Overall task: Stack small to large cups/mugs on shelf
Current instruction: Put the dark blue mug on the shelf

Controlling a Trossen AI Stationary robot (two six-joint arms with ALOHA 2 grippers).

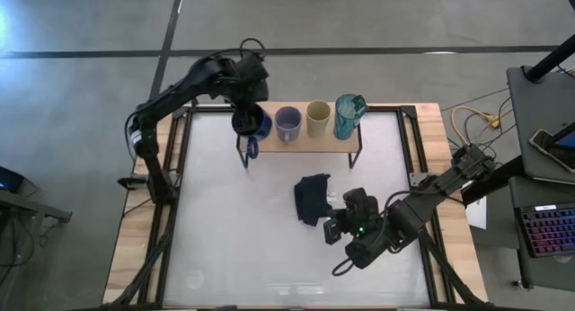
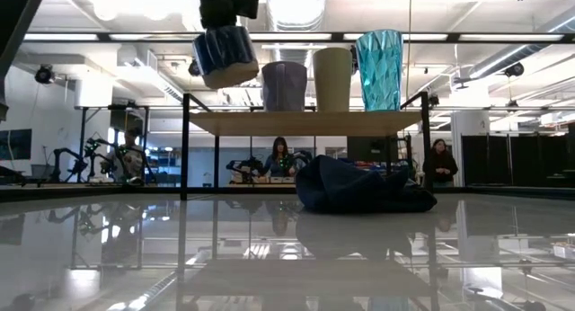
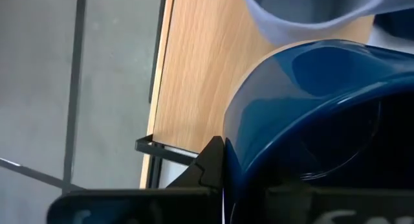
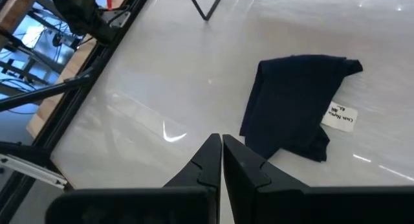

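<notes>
The dark blue mug [image 2: 225,56] hangs tilted above the left end of the shelf [image 2: 305,122], clear of its board, in my left gripper [image 1: 247,122], which is shut on it. On the light-wood shelf [image 1: 301,145] the grey-lavender mug [image 1: 288,124], the beige cup [image 1: 318,119] and the taller teal mug [image 1: 349,116] stand upright in a row on their bases. My right gripper [image 4: 221,146] is shut and touches nothing, high over the table just near-right of a dark navy cloth [image 1: 312,199]. My left gripper [image 3: 223,153] holds the dark blue mug by its wall at the rim [image 3: 259,120], coming from above. One finger [image 3: 208,164] lies on the outside of the wall; the mug hides the other. The mug is lifted clear and tilted, above the shelf's left end.
The navy cloth [image 4: 294,104] with a white tag lies crumpled mid-table in front of the shelf. The shelf's thin black legs [image 2: 185,149] stand on the white tabletop [image 1: 234,239]. Wooden table edges and black rails run along both sides. People stand in the room beyond.
</notes>
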